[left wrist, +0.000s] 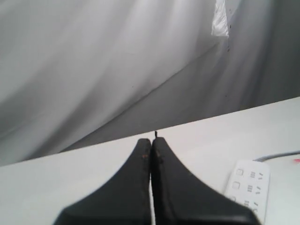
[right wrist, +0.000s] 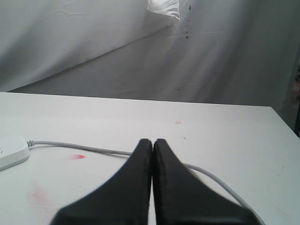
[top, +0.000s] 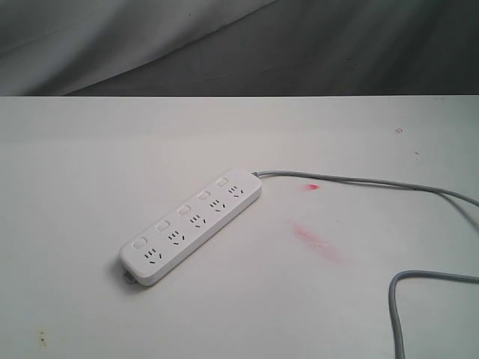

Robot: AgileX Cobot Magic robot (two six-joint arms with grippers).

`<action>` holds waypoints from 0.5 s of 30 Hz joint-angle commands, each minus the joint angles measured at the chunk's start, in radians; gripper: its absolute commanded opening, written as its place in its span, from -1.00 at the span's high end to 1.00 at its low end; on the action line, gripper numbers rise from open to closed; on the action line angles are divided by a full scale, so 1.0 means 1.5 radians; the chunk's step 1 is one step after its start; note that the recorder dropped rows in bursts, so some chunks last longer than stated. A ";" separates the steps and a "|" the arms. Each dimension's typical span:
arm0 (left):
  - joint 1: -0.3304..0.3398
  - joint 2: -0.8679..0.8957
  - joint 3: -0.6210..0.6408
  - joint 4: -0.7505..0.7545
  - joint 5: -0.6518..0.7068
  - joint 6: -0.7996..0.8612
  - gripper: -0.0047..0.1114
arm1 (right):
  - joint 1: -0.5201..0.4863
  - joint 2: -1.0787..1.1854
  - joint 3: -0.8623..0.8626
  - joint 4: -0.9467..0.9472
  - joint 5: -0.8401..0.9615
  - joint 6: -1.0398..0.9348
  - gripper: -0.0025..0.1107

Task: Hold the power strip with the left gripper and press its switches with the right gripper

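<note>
Currently left claw (left wrist: 151, 140) and right claw (right wrist: 152, 140) are closed, empty; power strip (top: 193, 223) lies diagonal on worktop (top: 90, 164), cord (top: 359, 179) end toward right claw, left claw looks nearer.

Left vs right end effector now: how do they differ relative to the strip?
Left black two-fingered end effector sees the white plastic power strip from its socket face; right black two-fingered end effector sees only its cord end. The grey cord passes behind the right one, not the left. Both shut, empty, off the strip.

Lab setup, wht table (top: 82, 172), grey cloth backdrop (top: 224, 45)
</note>
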 commanded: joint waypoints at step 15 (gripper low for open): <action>-0.002 -0.052 0.136 0.302 -0.061 -0.319 0.91 | -0.004 -0.003 0.002 -0.007 -0.007 0.002 0.96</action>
